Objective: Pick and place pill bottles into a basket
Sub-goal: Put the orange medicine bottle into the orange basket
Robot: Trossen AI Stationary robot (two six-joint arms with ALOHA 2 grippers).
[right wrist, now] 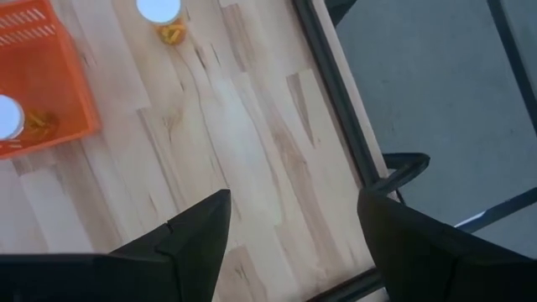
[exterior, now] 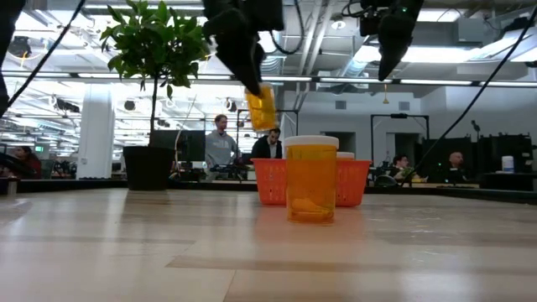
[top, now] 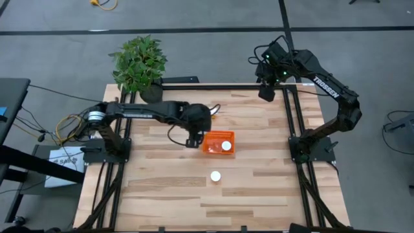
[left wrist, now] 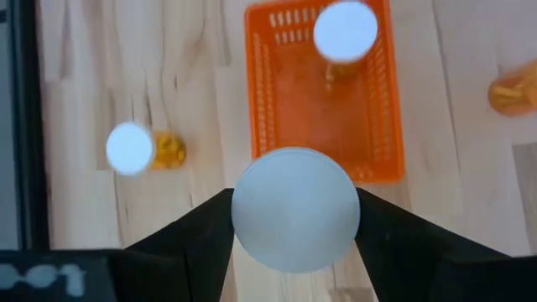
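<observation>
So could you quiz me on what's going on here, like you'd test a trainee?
1. True or false: the basket already has a pill bottle in it.
2. What is the left gripper carrying?
3. The right gripper is: A) gripping a bottle, B) open and empty, C) inside the basket.

Key: 1 true. 2 a white-capped pill bottle, held next to the basket. 3 B; it waits at the table's far right corner.

A pill bottle [left wrist: 295,210] sits between the left gripper's [left wrist: 294,231] jaws, beside the basket [left wrist: 369,159]; inside it stands another bottle [left wrist: 345,33].
</observation>
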